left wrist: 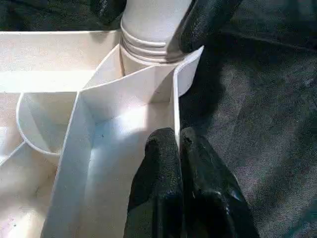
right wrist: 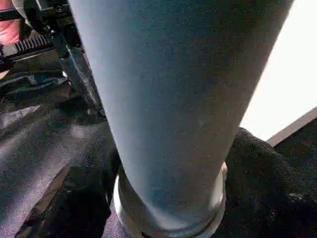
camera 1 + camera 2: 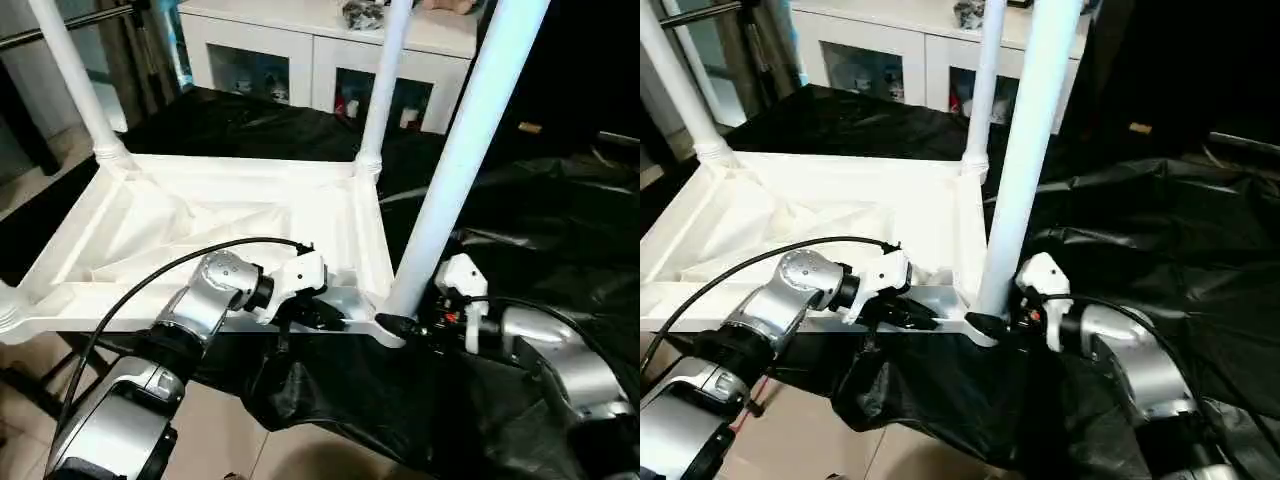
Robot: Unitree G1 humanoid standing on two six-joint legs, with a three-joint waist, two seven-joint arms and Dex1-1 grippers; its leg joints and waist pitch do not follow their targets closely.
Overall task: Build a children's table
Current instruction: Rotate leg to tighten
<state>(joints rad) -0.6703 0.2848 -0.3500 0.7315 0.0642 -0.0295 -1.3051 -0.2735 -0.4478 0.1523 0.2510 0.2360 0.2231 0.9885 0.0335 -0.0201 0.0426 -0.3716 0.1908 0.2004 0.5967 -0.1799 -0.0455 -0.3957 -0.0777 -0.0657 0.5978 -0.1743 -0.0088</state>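
White plastic rectangular tabletop [image 3: 200, 225] lies ribs-up on the black-draped surface [image 3: 540, 230], its near rim overhanging the edge. At its near right corner socket stands the long white tapered leg [image 3: 450, 170]. Left pincer [image 1: 178, 144] pinches the rim wall; right pincer [image 2: 168, 198] clamps the leg's base. I judge: keep the leg upright while seating. Free room is rightward.

Head eyes look down; wrist views crowd one leg [image 2: 163, 109].
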